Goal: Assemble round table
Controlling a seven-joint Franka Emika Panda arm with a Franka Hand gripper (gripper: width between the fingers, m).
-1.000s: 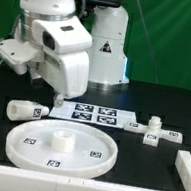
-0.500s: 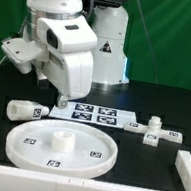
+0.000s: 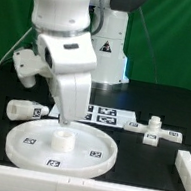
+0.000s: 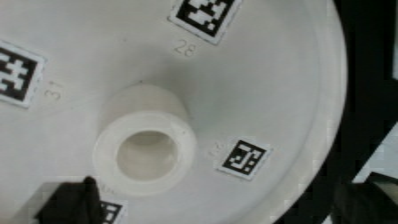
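Black tabletop [image 3: 173, 107]: at 6 o'clock lies the large white rimmed plastic disc [image 3: 84, 161]; the boxy white gripper [image 3: 65, 128] hangs over its centre hub [image 4: 146, 155] — jaws fully apart, holding nothing. Probably seizing the disc; next, lower straight, then close.

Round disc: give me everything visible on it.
The round disc is white, plastic-looking, with a raised rim, a hollow raised hub at centre and square black-and-white tags on top. It lies flat on the black table. The open gripper hangs over the hub, no contact visible.
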